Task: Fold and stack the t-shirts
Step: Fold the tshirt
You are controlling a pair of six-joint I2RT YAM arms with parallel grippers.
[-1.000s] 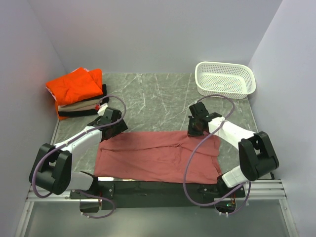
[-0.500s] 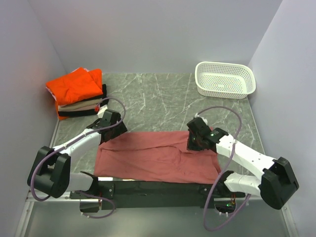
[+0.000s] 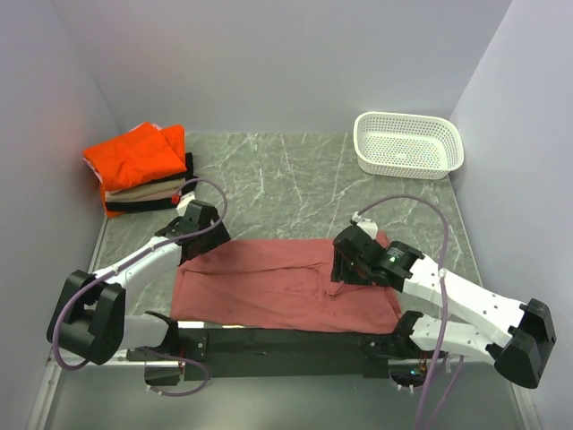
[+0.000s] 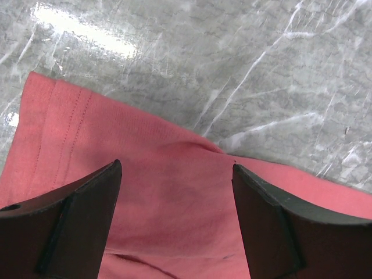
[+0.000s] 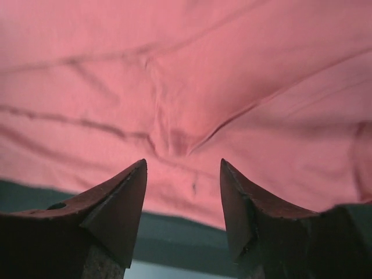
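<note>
on the table [image 3: 295, 170], spread flat along the near edge: the red shirt [image 3: 269, 287], not yet folded small enough to stack. could skew or bunch on the next fold, being approached unevenly. right arm [image 3: 457, 296] stretched low across the shirt's right end, so liable to drag the cloth. left gripper [image 4: 174, 221] gaping wide over the far left corner by the sleeve hem. right gripper [image 5: 183, 192] likewise released, poised over a pucker of creases well in from the right end rather than at an edge. might pinch only the top layer there, or close on nothing. in the far left corner, near the left gripper, the stack of folded shirts [image 3: 134, 166], orange on top, easily knocked by a wide swing. far right, well apart and out of the way, the basket [image 3: 409, 143].
</note>
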